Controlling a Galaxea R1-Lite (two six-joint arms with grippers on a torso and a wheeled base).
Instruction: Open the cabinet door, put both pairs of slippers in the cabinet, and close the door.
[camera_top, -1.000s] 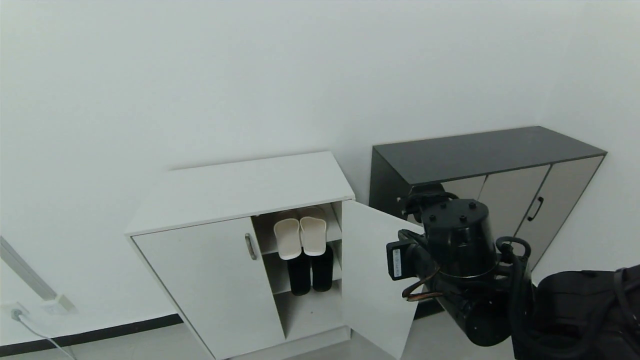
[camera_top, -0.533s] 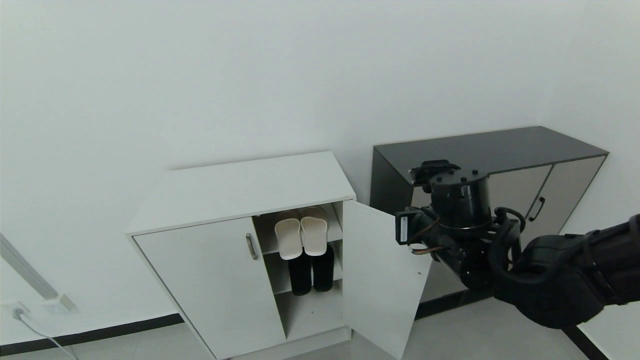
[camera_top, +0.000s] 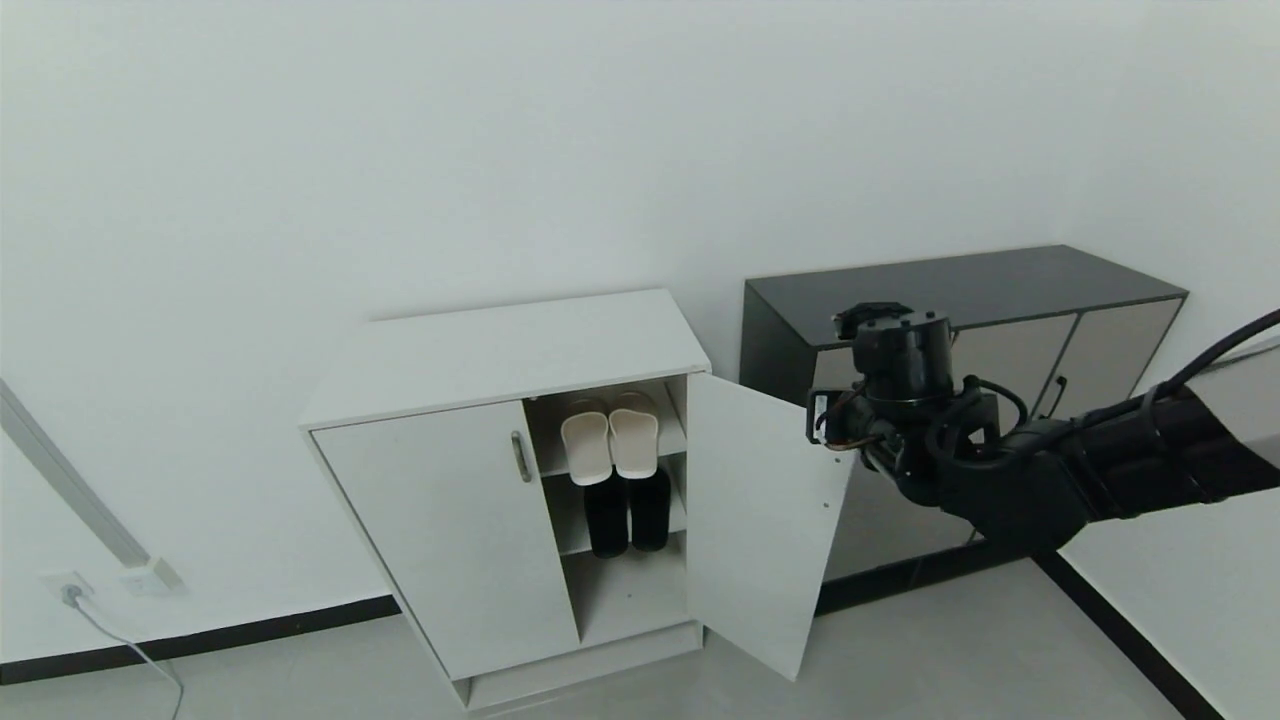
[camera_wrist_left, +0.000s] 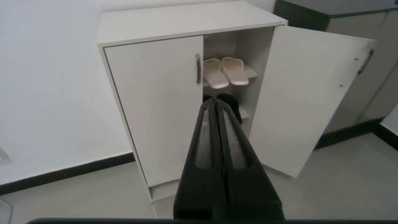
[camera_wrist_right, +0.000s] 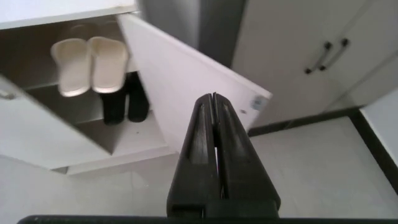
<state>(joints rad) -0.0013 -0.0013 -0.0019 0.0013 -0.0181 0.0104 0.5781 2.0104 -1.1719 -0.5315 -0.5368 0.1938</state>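
The white cabinet (camera_top: 500, 345) stands against the wall with its right door (camera_top: 760, 510) swung open and its left door shut. A white pair of slippers (camera_top: 610, 445) lies on the upper shelf, with a black pair (camera_top: 628, 515) on the shelf below. My right arm's wrist (camera_top: 900, 390) hangs just beyond the open door's outer edge. In the right wrist view my right gripper (camera_wrist_right: 213, 99) is shut and empty, and points at the door's inner face (camera_wrist_right: 186, 68). My left gripper (camera_wrist_left: 215, 102) is shut and empty in front of the cabinet, partly hiding the black pair.
A dark cabinet (camera_top: 960, 290) with grey doors stands close to the right of the open door. A wall socket with a cable (camera_top: 70, 590) sits low at the left. Bare grey floor (camera_top: 900, 660) lies in front of both cabinets.
The head camera has shifted. My right arm has stretched forward, its wrist now farther off beside the open door's edge. Door and slippers stand as before.
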